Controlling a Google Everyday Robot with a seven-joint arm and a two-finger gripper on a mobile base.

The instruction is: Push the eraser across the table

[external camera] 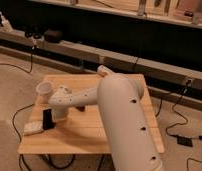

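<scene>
The robot's white arm (119, 107) reaches left across the pale-wood bench (89, 137); its dark claw (46, 119) sits low at the bench's left side. Whether the claw is parted or closed cannot be told. The whitish eraser (32, 128) lies touching the claw's left side near the bench's left edge, a pale cup (43, 90) behind it.

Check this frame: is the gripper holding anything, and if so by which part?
Cannot be told. The gripper is low at the table's left edge, right beside a pale, flat block, probably the eraser. No grasp shows; it looks like pushing contact.
</scene>
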